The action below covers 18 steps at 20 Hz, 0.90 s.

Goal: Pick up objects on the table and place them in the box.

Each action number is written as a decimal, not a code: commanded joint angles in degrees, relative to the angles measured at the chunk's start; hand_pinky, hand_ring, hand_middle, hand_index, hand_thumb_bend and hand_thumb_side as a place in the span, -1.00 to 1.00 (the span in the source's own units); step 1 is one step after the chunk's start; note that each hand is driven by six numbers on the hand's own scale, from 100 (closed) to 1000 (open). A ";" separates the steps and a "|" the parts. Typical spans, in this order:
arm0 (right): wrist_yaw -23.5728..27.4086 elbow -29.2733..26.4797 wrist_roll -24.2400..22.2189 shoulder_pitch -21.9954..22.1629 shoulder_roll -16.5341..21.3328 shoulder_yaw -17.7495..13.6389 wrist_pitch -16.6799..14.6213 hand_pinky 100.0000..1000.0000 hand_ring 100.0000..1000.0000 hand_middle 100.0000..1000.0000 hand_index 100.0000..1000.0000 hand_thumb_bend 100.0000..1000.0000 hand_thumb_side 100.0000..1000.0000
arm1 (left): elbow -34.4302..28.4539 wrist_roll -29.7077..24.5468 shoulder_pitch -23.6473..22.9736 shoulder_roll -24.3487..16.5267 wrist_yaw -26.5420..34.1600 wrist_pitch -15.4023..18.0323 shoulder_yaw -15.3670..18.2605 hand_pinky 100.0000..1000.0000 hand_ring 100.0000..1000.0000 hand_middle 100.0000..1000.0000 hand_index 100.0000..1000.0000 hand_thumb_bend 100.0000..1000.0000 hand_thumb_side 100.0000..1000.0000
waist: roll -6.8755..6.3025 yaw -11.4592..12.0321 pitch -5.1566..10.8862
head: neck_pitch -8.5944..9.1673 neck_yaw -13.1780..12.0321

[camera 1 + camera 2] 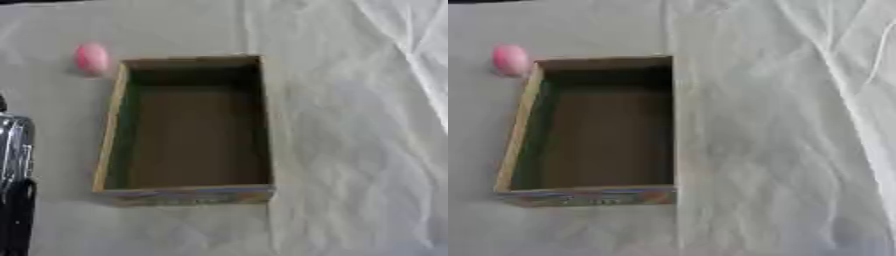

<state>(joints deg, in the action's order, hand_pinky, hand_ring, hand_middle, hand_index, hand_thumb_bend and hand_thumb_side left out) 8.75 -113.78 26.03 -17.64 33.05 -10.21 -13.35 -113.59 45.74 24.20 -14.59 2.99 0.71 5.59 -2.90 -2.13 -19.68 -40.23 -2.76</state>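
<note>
— Where's the pink object [91,59]?
— On the white cloth [350,150], just beside the box's [108,135] far left corner, outside it.
— And the hands?
— Only a black and silver piece of the left arm [14,170] shows at the left edge; its fingers I can't tell.

We see the box [185,129] open-topped near the middle of the table [350,150], its sides about equally long. A small rounded object [91,59] lies on the table just beside the box's far left corner, outside it. Our left arm [13,175] shows at the left edge, left of the box.
</note>
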 commanded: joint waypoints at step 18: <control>0.75 -0.81 -0.47 -0.55 1.68 -0.03 -0.06 0.13 0.41 0.41 0.69 -1.00 1.00 | 6.46 -16.00 14.37 -17.90 -16.66 -11.32 -3.85 0.03 0.10 0.15 0.54 -1.00 0.63 | -0.20 -0.78 2.44 | -0.70 -0.04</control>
<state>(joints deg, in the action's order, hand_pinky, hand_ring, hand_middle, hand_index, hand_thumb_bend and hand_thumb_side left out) 9.22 -113.78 25.82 -17.64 33.06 -10.08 -13.28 -107.81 31.71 37.52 -29.73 -12.01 -10.06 2.10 -3.28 -2.85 -18.58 -40.77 -2.68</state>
